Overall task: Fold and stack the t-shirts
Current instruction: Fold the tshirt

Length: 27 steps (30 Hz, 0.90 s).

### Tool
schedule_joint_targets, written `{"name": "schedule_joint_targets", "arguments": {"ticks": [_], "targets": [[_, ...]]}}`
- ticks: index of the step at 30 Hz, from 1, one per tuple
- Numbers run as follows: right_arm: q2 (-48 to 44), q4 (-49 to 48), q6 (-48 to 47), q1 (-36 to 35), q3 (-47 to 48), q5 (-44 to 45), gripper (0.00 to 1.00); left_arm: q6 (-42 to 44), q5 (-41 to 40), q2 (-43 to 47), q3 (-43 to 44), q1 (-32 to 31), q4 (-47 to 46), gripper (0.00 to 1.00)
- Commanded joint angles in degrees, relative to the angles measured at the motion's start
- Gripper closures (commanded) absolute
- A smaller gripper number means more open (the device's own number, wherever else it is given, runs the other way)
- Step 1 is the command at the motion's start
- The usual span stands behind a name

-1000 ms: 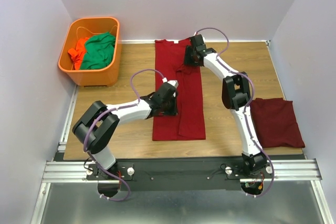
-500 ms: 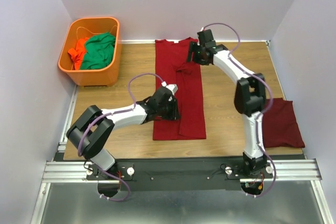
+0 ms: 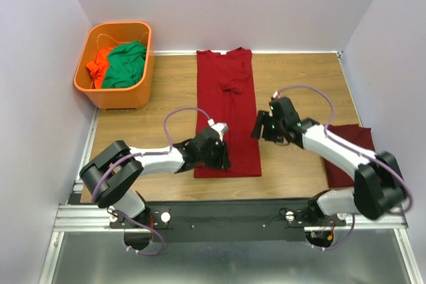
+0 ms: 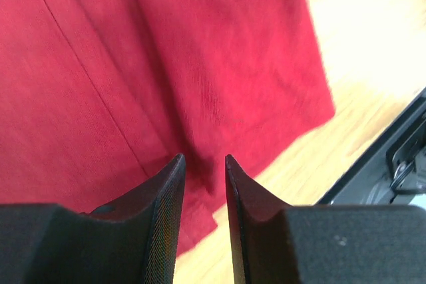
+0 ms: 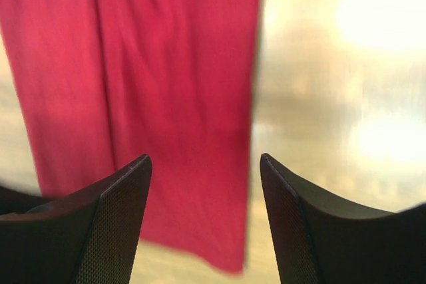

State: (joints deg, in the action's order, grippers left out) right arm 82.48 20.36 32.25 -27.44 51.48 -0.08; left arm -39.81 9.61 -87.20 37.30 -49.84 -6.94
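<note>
1. Your long folded t-shirt (image 3: 226,98) lies flat down the middle of the table (image 3: 133,128). It is a narrow maroon strip running from the far edge almost to the near edge, with its collar at the far end.
2. Your second t-shirt (image 3: 363,135) lies folded small at the near right, well apart from the long one. The right arm crosses over it and hides part of it.
3. Your left gripper (image 3: 219,157) sits low over the middle of the long t-shirt's near end. In the left wrist view its fingers (image 4: 166,197) stand a narrow gap apart around the left gripper's centre (image 4: 203,159). The maroon cloth (image 4: 166,51) shows flat beyond the gap, and you can see none pinched between them.
4. Your right gripper (image 3: 261,128) is at the right edge of the long t-shirt, about two thirds of the way toward you.
5. The right wrist view is blurred. Even so, the gripper (image 5: 205,157) has its fingers spread wide with nothing between them, and the t-shirt's edge (image 5: 153,64) and bare wood lie below.
6. At the far left stands the orange basket (image 3: 120,98). It holds a green garment (image 3: 125,64) with a bright orange garment (image 3: 100,64) just left of it.
</note>
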Motion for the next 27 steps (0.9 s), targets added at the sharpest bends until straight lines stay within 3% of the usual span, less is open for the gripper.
{"name": "schedule_joint_targets", "arguments": {"ticks": [1, 7, 19, 27], "targets": [[-9.86, -3.40, 4.40, -2.00, -8.14, -1.50, 0.28, -3.95, -2.92, 1.07, -2.76, -2.96, -4.39, 0.62], [-18.84, -3.13, 6.42, -3.50, -16.32, -2.65, 0.30, -7.03, -6.70, -1.13, -2.41, -7.54, -5.97, 0.64], [-20.52, -2.87, 7.65, -6.04, -21.68, -2.21, 0.32, -11.60, -9.08, -1.84, -2.49, -10.45, -7.04, 0.75], [-20.08, -2.87, 7.21, -6.84, -21.60, -1.07, 0.32, -11.52, -11.80, 2.64, -2.23, -10.71, -3.88, 0.68]]}}
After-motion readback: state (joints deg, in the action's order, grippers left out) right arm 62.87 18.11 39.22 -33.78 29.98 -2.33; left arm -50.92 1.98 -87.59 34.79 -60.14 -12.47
